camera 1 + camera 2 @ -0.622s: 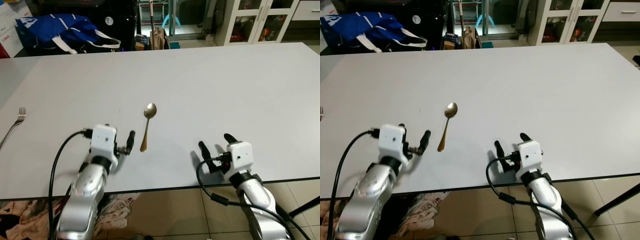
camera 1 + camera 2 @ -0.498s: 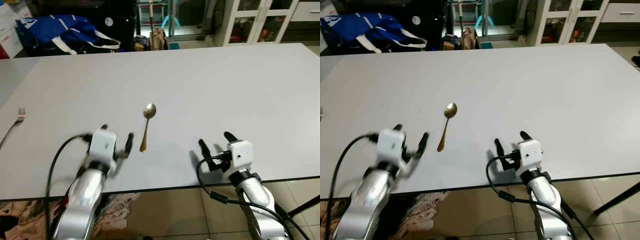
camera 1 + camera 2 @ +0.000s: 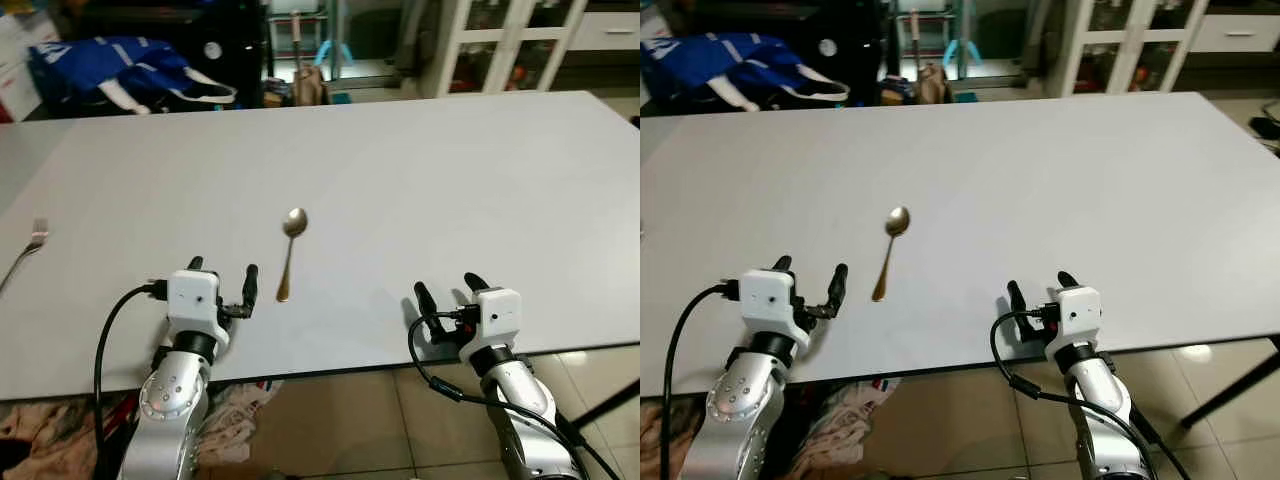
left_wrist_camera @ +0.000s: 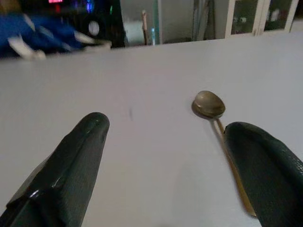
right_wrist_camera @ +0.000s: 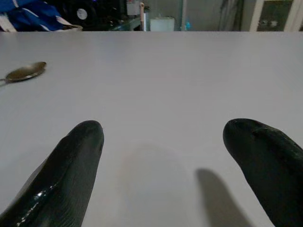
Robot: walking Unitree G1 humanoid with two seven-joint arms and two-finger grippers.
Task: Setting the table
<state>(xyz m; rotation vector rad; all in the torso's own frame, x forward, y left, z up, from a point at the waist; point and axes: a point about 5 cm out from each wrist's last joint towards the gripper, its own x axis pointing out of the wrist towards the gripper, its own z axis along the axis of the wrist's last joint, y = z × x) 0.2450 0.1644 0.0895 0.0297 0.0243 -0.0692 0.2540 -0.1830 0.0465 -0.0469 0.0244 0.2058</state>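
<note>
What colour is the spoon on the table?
The spoon is a brassy gold, clearest in the left eye view.

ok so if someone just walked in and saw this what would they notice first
Most likely the lone spoon lying on the big white table, bowl pointing away from the robot. Next, the two open grippers at the near edge: the left gripper just beside the spoon's handle, the right gripper further off over bare tabletop. A fork lies at the far left edge.

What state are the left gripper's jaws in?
Open. The left gripper has its jaws spread wide, nothing between them; the spoon lies beside it.
</note>
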